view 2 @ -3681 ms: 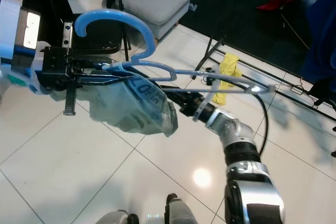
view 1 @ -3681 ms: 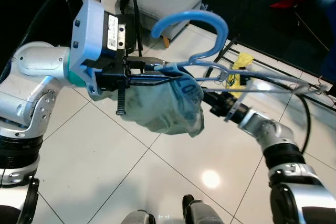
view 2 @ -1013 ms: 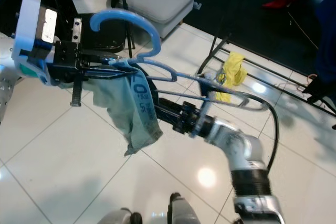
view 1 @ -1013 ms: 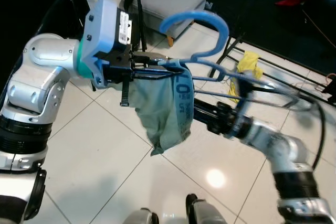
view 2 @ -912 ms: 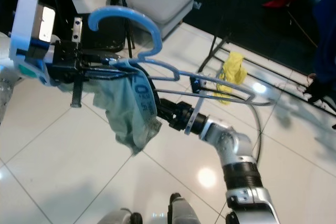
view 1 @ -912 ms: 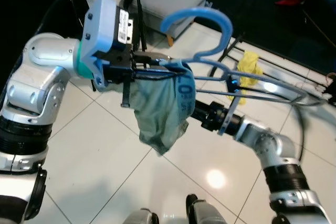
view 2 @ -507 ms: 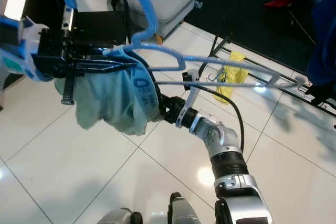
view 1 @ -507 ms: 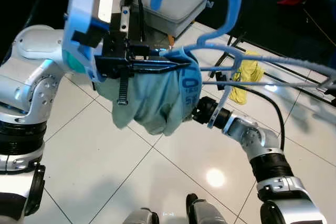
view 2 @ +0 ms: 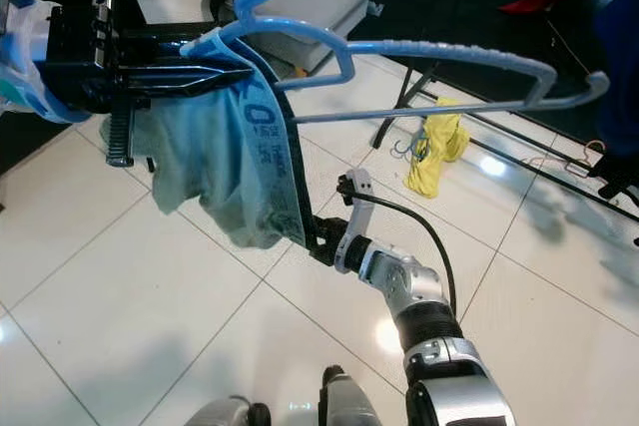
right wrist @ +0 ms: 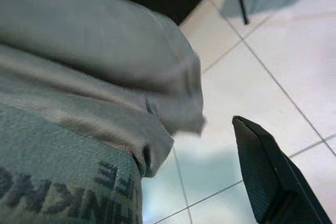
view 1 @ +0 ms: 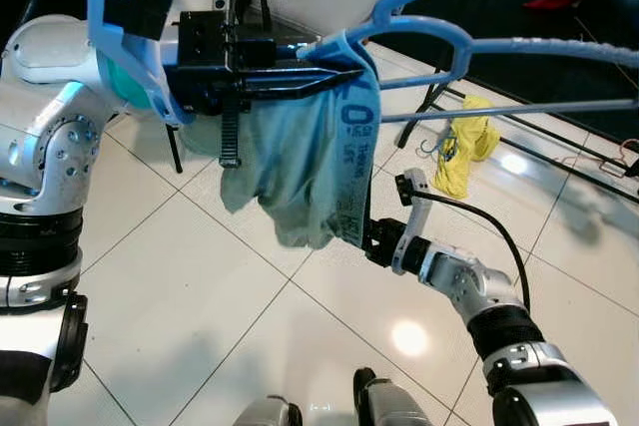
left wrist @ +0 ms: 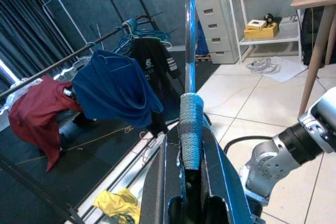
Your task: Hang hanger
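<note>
While the left gripper [view 1: 344, 72] holds the blue hanger [view 2: 439, 52] aloft w/ a pale green garment [view 1: 305, 162] draped over it, the step in hand reads as fitting the garment's waistband onto the hanger; the hanger is not yet on any rail. Its fingers are clenched on the hanger near the neck; in the left wrist view the garment's ribbed blue waistband [left wrist: 191, 129] sits pinched between the two black fingers [left wrist: 157, 187].

The right gripper [view 1: 371, 238] is low, just beside the garment's lower hem; one black finger [right wrist: 265, 177] stands apart from the cloth in the right wrist view, so it looks released, probably not gripping fabric, though the second finger cannot be made out.

Next move, as a judgement: stretch the waistband toward the hanger's free end with the right gripper, then carry the hanger toward the clothes rail [left wrist: 73, 56], which already bears a red garment [left wrist: 34, 111], a blue garment [left wrist: 113, 90] and spare hangers, then lift the hook over the bar and lower it on. The hanging needs the hook opening turned to face the rail, and the right arm clear of the cloth.

Hidden or unclear:
- hook top cut off at the upper edge of both eye views;
- right fingertips masked by the garment in the eye views;
- yellow item [view 1: 461, 152] on the floor by the black rack base [view 1: 559, 147], kind not clear;
- printed lettering on the garment partly legible only.
</note>
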Tool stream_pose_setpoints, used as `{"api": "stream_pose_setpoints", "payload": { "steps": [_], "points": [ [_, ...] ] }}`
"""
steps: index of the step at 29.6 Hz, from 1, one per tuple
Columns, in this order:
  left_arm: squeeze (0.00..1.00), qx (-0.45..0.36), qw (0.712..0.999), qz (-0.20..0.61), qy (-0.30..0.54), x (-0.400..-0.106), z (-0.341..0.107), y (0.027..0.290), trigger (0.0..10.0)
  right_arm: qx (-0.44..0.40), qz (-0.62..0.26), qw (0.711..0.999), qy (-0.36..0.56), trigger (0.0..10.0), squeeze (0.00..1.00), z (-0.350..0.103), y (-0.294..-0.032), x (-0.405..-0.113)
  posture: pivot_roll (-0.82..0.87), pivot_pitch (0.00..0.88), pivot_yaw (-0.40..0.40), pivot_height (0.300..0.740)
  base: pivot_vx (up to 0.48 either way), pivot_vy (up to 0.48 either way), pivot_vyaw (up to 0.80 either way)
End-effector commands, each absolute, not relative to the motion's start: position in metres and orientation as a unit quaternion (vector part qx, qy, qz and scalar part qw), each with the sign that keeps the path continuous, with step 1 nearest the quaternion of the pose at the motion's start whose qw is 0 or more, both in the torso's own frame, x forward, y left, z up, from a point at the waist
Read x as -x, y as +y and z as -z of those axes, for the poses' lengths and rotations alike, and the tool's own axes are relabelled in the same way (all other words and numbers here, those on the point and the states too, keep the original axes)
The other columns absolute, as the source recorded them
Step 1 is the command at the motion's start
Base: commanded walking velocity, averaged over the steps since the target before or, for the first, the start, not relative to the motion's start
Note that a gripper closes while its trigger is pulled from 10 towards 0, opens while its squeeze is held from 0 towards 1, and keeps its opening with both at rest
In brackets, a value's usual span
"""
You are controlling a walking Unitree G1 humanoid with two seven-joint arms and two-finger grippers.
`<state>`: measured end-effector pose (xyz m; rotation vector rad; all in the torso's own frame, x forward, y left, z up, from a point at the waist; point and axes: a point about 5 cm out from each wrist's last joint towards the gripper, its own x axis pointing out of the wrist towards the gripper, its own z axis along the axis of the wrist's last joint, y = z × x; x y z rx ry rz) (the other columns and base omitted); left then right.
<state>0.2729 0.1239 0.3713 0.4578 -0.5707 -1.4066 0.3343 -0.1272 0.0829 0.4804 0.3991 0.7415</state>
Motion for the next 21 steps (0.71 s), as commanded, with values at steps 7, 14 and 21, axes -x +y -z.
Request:
{"api": "stream_pose_setpoints", "payload": {
  "steps": [7, 14, 21],
  "points": [
    [0.00, -0.253, 0.719, 0.605, -0.232, -0.280, -0.361, 0.136, 10.0, -0.225, -0.234, 0.926, 0.193, 10.0, 0.00, -0.073, -0.175, -0.337, 0.07, 0.126, 0.100, 0.740, 0.000, 0.000, 0.00],
    [0.00, -0.259, 0.719, 0.603, -0.229, -0.281, -0.357, 0.134, 9.0, -0.232, -0.215, 0.939, 0.136, 0.0, 0.00, -0.092, -0.190, -0.344, 0.06, 0.125, 0.100, 0.740, 0.000, 0.000, 0.00],
    [0.00, -0.286, 0.739, 0.573, -0.208, -0.290, -0.348, 0.134, 8.4, -0.174, -0.203, 0.960, 0.082, 0.0, 0.00, -0.120, -0.199, -0.352, 0.05, 0.125, 0.098, 0.740, 0.000, 0.000, 0.00]
  ]
}}
